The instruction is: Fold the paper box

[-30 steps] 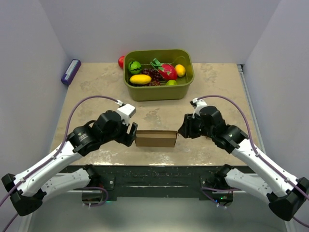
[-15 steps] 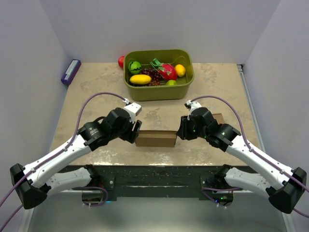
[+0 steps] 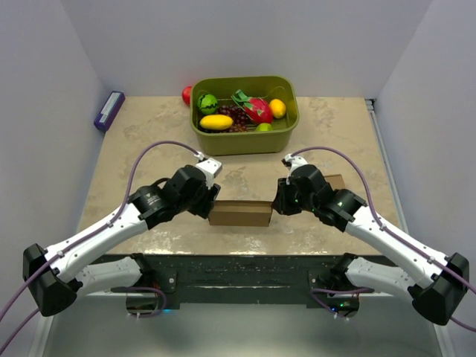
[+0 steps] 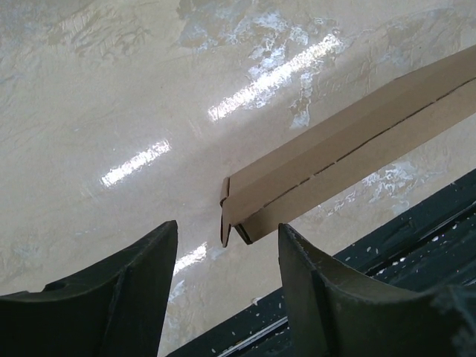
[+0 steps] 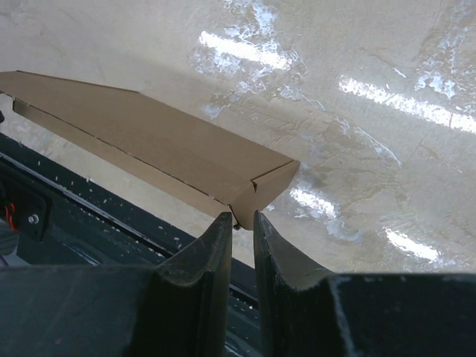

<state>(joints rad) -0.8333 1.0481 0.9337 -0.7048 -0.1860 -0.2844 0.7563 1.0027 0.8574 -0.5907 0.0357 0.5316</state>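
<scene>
The left end effector [image 4: 227, 236] stands open at one end of the box [image 4: 357, 141] on the counter [image 4: 111, 111]; the right end effector [image 5: 242, 220], nearly closed, meets the opposite corner, grip indeterminate.

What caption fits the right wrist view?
Right pincer, narrowly parted, at a corner of the partly folded paper box near the table edge.

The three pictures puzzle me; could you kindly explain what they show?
Two robot arms work at a beige marbled table. The wide picture looks down from above; the other two come from cameras on each wrist. A partly folded brown cardboard box lies near the front edge. The left pincer stands open at its left end; the right pincer is nearly shut at the other end, whether gripping I cannot tell. Behind sit a green plastic tub of toy fruit and a purple block.
</scene>
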